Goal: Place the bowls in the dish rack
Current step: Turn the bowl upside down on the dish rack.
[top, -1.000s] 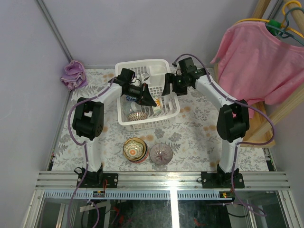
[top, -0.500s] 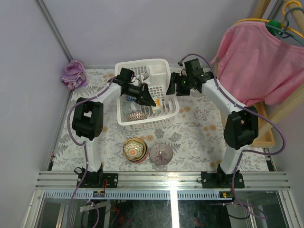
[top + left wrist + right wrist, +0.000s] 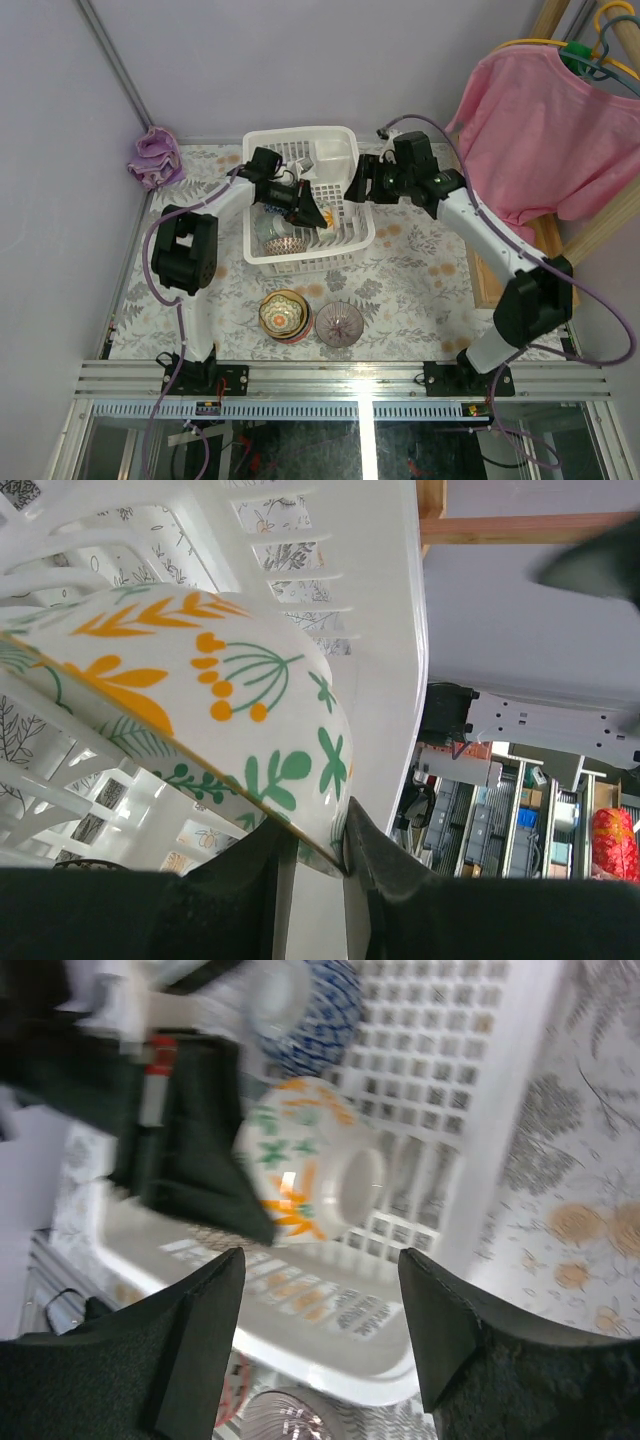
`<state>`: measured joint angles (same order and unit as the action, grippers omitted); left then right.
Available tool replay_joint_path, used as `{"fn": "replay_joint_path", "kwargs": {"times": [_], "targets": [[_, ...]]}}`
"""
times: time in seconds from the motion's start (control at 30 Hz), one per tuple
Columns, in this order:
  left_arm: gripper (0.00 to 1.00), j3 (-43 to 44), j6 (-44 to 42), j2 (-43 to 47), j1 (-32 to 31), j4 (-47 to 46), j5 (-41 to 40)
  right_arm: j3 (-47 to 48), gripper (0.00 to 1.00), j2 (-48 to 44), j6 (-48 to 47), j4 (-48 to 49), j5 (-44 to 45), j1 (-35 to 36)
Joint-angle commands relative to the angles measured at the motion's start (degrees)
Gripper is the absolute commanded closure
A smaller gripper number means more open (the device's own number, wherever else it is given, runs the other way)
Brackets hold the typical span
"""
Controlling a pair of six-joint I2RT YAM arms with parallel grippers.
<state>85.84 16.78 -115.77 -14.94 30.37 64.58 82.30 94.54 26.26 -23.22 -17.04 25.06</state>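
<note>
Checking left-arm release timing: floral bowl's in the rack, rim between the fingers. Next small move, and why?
Probably open the left gripper and back off the rim: the floral bowl already lies tilted on its side in the dish rack, close to its wall, so the rack seems to carry it. The right gripper is open, holding nothing.

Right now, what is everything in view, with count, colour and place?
dish rack: 1, white, far middle of table
floral bowl: 1, white-orange-green, in rack, rim between fingers of left hand
blue-white bowl: 1, in rack
patterned bowl: 1, brown-white, rack's near-left
stacked bowls: count unclear, yellow-orange on top, before rack
grey-purple bowl: 1, right of stack
cloth: 1, purple, far-left
shirt: 1, pink, hanging right
left hand: 1, black, inside rack
right hand: 1, black, open, at rack's right edge
</note>
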Motion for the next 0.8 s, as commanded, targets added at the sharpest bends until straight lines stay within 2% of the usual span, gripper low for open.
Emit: {"fn": "replay_joint_path", "kwargs": {"times": [0.0, 0.1, 0.37, 0.77], "targets": [[0.79, -3.75, -1.50, -3.27, -0.13, 3.67, -10.49, -0.99, 0.30, -9.48, 1.56, 7.77, -0.62, 2.31], [0.79, -4.64, 0.00, -2.58, 0.05, 1.97, -7.81, -1.30, 0.29, -10.62, 3.68, 8.12, -1.95, 2.75], [0.78, -8.24, 0.55, -0.79, -0.05, 0.32, -8.59, -3.97, 0.34, -8.02, 7.98, 10.38, -2.30, 4.65], [0.68, -8.48, -0.93, 0.42, 0.15, 3.02, -13.69, -5.66, 0.38, -0.45, 9.11, 14.45, -3.10, 4.82]]}}
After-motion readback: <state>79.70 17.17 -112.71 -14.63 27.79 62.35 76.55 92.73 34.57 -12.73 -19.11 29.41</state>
